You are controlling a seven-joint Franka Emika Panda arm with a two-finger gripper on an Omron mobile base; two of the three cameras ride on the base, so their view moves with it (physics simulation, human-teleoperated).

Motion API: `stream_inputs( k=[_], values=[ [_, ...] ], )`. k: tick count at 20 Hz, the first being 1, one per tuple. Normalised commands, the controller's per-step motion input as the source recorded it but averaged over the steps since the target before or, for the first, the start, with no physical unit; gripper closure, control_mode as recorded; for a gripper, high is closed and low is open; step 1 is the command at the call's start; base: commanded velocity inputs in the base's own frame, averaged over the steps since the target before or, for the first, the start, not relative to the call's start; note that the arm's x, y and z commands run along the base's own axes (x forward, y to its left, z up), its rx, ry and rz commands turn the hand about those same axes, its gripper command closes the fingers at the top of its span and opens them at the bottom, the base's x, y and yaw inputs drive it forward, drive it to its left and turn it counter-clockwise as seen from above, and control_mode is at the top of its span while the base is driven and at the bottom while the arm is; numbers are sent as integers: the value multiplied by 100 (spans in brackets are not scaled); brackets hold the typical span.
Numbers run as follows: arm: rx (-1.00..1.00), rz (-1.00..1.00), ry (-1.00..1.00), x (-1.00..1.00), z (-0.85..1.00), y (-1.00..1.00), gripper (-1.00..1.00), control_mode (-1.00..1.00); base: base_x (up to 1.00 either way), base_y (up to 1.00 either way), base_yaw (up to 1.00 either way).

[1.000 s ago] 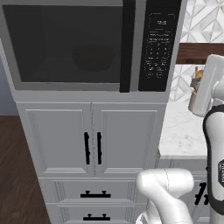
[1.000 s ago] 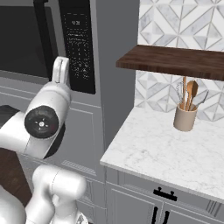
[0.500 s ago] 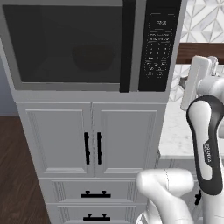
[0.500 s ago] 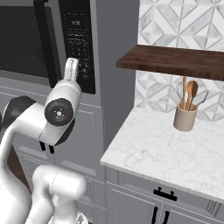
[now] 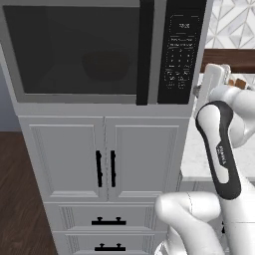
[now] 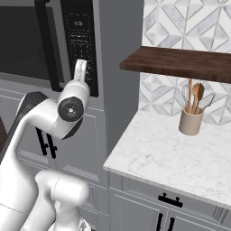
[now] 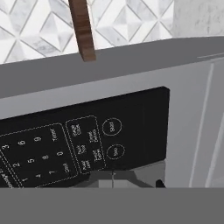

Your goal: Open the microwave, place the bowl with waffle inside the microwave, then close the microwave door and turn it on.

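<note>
Looking from the left base camera: large grey boxy microwave (image 5: pixel 99 55) sits built in above two grey panelled cabinet doors (image 5: pixel 104 159). Its wide grey-framed door with dark tinted window (image 5: pixel 74 50) is closed, the long vertical black bar handle (image 5: pixel 145 50) on its right side. A round dark bowl shape (image 5: pixel 105 64) shows dimly through the glass (colour and contents not discernible). The tall black keypad panel (image 5: pixel 180 50) lies right of the handle. The white two-finger gripper (image 5: pixel 201 90) sits just beside the panel's lower right edge; contact cannot be judged.

Right base camera: the gripper (image 6: pixel 80 67) points up against the lower keypad (image 6: pixel 80 40). To the right, a white marble counter (image 6: pixel 153 155) carries a beige utensil crock (image 6: pixel 190 122) under a dark wooden shelf (image 6: pixel 180 63).

Hand camera: keypad digits and two round buttons (image 7: pixel 112 127) fill the near field. Finger tips (image 7: pixel 113 180) sit pressed together, nothing between them.
</note>
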Motion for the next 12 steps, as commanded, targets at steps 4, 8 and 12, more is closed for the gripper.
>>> stream_inputs(
  k=[4,8,12],
  values=[
    [0,0,0,52,-2,0,100,-100,0,0,0],
    [0,0,0,54,-8,1,100,-100,0,0,0],
    [-2,0,0,58,-21,2,100,-100,0,0,0]
  ],
)
